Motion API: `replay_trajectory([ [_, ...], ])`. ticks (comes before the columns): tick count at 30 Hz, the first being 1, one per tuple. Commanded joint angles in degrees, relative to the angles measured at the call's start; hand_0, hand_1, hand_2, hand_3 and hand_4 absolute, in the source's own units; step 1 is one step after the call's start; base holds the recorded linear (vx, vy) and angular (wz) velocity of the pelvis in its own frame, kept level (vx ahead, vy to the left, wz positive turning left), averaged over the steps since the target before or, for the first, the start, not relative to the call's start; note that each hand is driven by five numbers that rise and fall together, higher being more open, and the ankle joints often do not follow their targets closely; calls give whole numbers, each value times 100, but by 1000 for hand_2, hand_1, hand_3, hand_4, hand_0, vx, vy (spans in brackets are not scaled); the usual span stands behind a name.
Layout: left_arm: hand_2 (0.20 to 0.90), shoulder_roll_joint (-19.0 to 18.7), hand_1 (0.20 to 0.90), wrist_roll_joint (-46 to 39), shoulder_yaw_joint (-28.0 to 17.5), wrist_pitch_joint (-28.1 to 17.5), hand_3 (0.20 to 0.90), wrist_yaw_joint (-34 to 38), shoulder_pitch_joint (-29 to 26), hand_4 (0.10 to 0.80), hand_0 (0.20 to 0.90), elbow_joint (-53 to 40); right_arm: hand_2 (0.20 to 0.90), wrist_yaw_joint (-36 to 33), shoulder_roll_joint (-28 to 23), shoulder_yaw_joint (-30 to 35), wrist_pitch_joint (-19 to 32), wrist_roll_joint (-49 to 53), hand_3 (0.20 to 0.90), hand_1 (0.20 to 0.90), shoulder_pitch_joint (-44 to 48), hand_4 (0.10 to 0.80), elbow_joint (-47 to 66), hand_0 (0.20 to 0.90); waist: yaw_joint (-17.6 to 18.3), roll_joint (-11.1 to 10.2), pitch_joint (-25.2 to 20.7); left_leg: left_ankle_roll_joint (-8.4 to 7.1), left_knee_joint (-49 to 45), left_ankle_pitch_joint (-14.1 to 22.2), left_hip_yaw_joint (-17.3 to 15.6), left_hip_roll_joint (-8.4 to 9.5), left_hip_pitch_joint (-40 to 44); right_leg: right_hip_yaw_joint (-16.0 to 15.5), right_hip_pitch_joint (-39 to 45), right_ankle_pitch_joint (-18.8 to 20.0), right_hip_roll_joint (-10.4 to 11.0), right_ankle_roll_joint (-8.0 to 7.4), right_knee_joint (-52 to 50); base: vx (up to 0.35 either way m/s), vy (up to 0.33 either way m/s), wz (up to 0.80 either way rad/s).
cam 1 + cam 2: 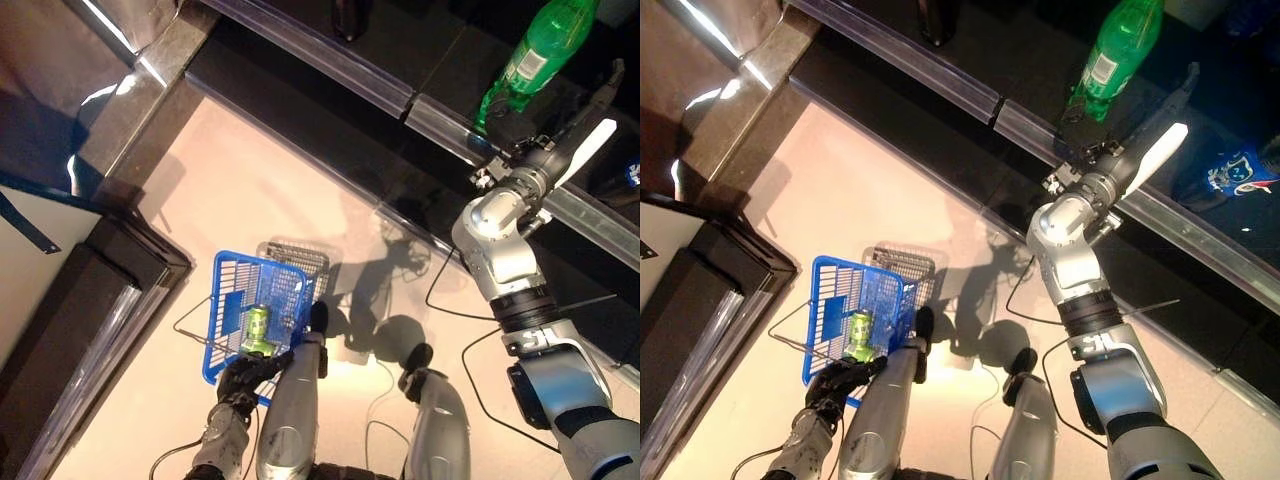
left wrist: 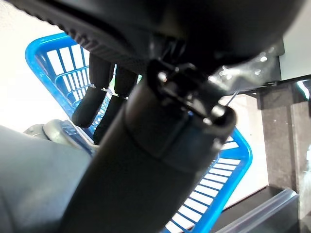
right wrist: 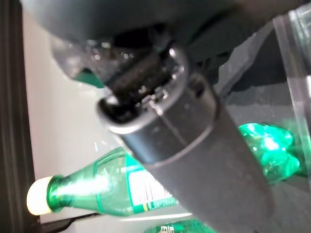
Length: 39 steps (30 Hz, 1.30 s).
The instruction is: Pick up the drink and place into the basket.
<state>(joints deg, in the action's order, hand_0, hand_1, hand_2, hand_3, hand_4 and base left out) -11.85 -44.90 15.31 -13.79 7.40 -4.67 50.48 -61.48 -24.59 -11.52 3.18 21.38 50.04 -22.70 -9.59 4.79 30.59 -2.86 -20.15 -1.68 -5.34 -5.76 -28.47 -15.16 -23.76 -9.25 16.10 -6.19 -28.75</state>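
Right robot hand [image 1: 560, 150] reached toward the green bottle [image 1: 540, 50], grip unclear; next, grasp it for my basket [image 1: 255, 310].

Two head cameras, set a little apart, look steeply down from above at a pale floor, and both take in the same scene: a blue basket [image 1: 255, 300] low on the left side and a green bottle [image 1: 1118, 52] on a dark shelf [image 1: 420, 75] at the upper right. The left wrist camera looks along the left hand [image 2: 104, 99] from very close, and shares the basket with the head views. The right wrist camera sits just as close behind the right hand [image 3: 194, 131], facing the green bottle that the head views see from farther off.
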Motion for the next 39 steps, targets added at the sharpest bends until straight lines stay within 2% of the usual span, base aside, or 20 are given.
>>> replay_trajectory([
  [1,300,-130,300,27,418,-206,200,-71,345,100,300,-551,900,16,-582,152,565,-29,900,900,876,800,130,900,-141,19,-80,37,-315,199,286,-32,-12,-86,-23,689,50,190,337,0,0,0],
  [10,300,-169,300,40,453,-215,200,-59,374,100,300,-628,900,255,-722,46,531,114,900,900,1310,800,-111,900,-228,30,-80,101,-308,220,321,54,-156,-101,-220,669,93,180,229,0,0,0],
  [17,300,-195,300,-8,435,-184,200,-43,378,100,300,-666,900,627,-808,-50,323,-24,900,900,1487,800,21,900,-249,11,-80,145,-264,219,301,100,-192,-100,-302,672,97,168,201,1,7,2],
  [28,300,-322,300,-23,418,-144,200,-86,371,100,300,-672,900,356,-1160,-190,281,-152,900,900,1896,800,-402,900,-328,-25,-80,176,-295,250,343,151,-273,-166,-366,664,133,146,144,0,0,0],
  [29,300,-330,300,-26,424,-153,200,-89,378,100,300,-673,731,351,-1183,-190,295,-128,702,731,1908,602,-433,731,-331,-28,-80,178,-293,252,346,152,-275,-170,-366,663,132,147,144,-9,-8,3],
  [30,300,-338,300,-27,429,-159,200,-90,384,100,300,-672,465,334,-1203,-191,301,-112,392,465,1918,292,-460,465,-334,-31,-80,180,-292,255,349,152,-277,-174,-366,662,131,147,145,-19,-10,5],
  [31,300,-366,300,-17,437,-144,200,-73,390,100,300,-713,300,256,-1252,-186,323,-70,200,300,1965,100,-566,300,-347,-36,-80,195,-300,265,357,161,-303,-178,-400,656,133,146,117,-24,-11,6],
  [38,300,-426,300,-50,420,-170,200,-156,397,100,300,-690,300,254,-1445,-268,441,155,200,300,2086,100,-888,300,-358,-37,-80,225,-357,309,362,186,-339,-190,-433,629,136,161,65,-6,1,5],
  [39,300,-433,300,-61,442,-175,200,-179,428,100,300,-686,300,231,-1497,-299,542,249,200,300,2098,100,-1034,300,-357,-23,-80,192,-400,465,389,205,-228,-122,-347,492,138,99,0,42,11,3],
])
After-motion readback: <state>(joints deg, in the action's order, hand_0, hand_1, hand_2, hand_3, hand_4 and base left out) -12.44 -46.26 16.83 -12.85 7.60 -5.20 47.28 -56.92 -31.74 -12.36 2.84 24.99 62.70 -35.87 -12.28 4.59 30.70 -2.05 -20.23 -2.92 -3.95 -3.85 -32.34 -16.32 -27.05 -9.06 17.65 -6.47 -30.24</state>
